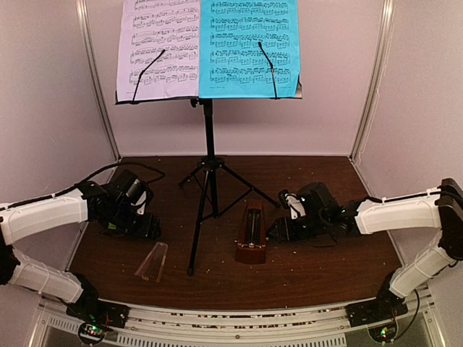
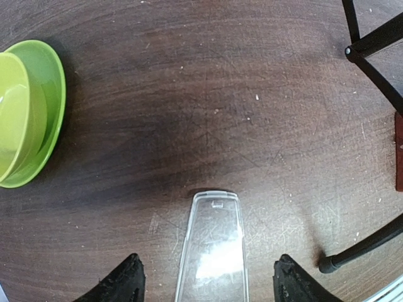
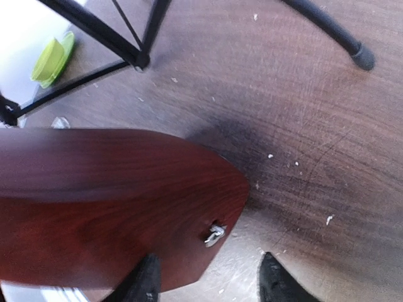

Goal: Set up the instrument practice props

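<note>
One lilac sheet (image 1: 158, 47), one cyan sheet (image 1: 249, 47), abutting on black stand (image 1: 209, 144).

A green bowl (image 2: 28, 113) sat on the dark wooden table (image 2: 208, 94). Pale specks (image 2: 257, 97) dotted the tabletop.

Black tripod music stand (image 1: 209, 166) standing upright, legs spreading on table (image 1: 325, 271). Its desk carrying lilac sheet (image 1: 159, 47) and cyan sheet (image 1: 249, 47) side by side, edges touching (thin black wire arm (image 1: 148, 72) lying across each). Reddish-brown pyramid metronome (image 1: 251, 233) standing upright just right of front leg. Clear cover (image 1: 153, 262) sitting off it, left of that leg, well apart.
</note>
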Robot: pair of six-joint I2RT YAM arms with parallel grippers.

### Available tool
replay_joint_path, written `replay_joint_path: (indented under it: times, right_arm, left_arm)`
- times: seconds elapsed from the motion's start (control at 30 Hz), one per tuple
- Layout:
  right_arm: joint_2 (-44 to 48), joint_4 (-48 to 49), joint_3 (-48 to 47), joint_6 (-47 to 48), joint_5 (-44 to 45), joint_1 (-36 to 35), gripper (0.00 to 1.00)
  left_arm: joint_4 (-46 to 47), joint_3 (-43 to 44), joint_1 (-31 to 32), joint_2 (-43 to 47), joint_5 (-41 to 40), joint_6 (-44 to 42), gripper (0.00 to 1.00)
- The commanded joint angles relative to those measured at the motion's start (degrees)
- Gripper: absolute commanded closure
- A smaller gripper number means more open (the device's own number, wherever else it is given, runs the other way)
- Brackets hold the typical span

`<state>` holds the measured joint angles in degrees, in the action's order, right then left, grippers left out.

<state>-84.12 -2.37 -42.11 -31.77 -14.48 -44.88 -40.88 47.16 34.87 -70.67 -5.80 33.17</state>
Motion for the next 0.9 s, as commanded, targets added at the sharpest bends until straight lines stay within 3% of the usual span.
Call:
replay_joint_path:
  times: [0.0,0.23,0.37,0.87]
  right_arm:
    - [7.75,-1.44,1.76,4.54,-0.18,0.39,0.39]
    - [15.86,-1.56,4.63,7.4,-2.46,-0.3,0.15]
    - [17.05,-0.51,3.91,7.03,-2.71,-2.91,0.09]
    - [10.79,0.83,-2.97,5.03,7.39,-8.22,0.11]
  left_arm:
    - [0.86,-1.54,-0.37,2.21,-1.09,0.73,0.28]
    - [2.46,-1.75,-0.42,2.09,-1.17,-0.3,0.28]
    - [3.66,-1.16,-0.38,1.07,-0.63,-0.47,0.28]
    - [4.54,-0.05,-0.37,-0.25,-0.44,-1.26,0.28]
